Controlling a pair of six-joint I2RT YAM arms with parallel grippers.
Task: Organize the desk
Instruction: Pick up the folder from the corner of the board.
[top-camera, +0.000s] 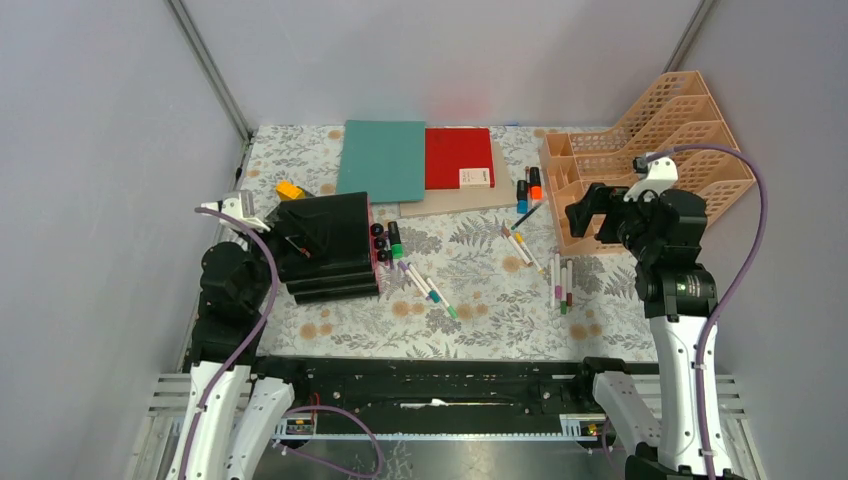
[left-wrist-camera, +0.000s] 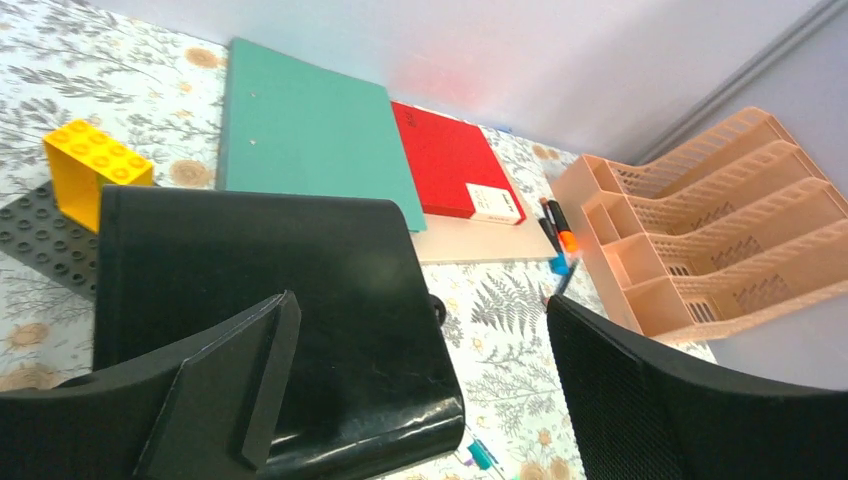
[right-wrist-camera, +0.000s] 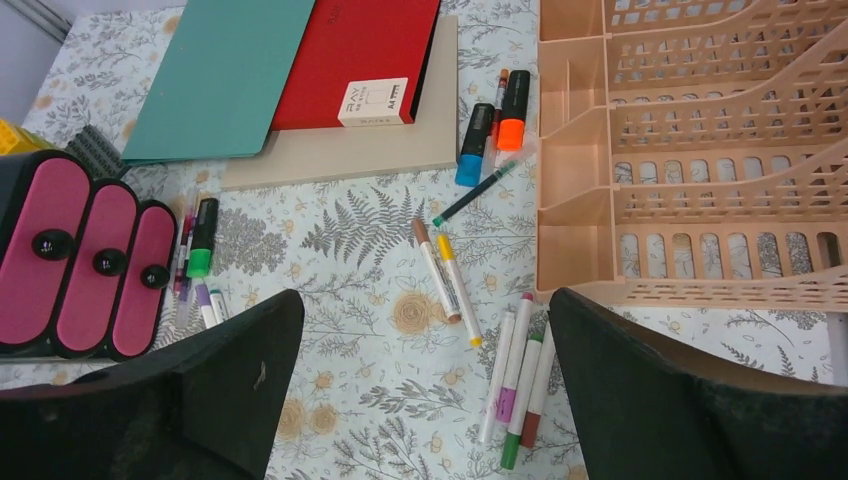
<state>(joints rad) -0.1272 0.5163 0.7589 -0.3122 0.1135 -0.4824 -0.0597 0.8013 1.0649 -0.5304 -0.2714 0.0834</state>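
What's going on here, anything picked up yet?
Nothing is picked up; both arms are open and empty. The left gripper hangs over the black drawer unit at the left of the desk. The right gripper hangs over loose pens beside the peach file rack. A teal folder and a red notebook lie at the far edge.

White links (top-camera: 682, 352), black joints (top-camera: 680, 285) and purple cables (top-camera: 757, 215) form arms (top-camera: 226, 288) whose left claw (left-wrist-camera: 422, 305) and right claw (right-wrist-camera: 425, 300) are black.
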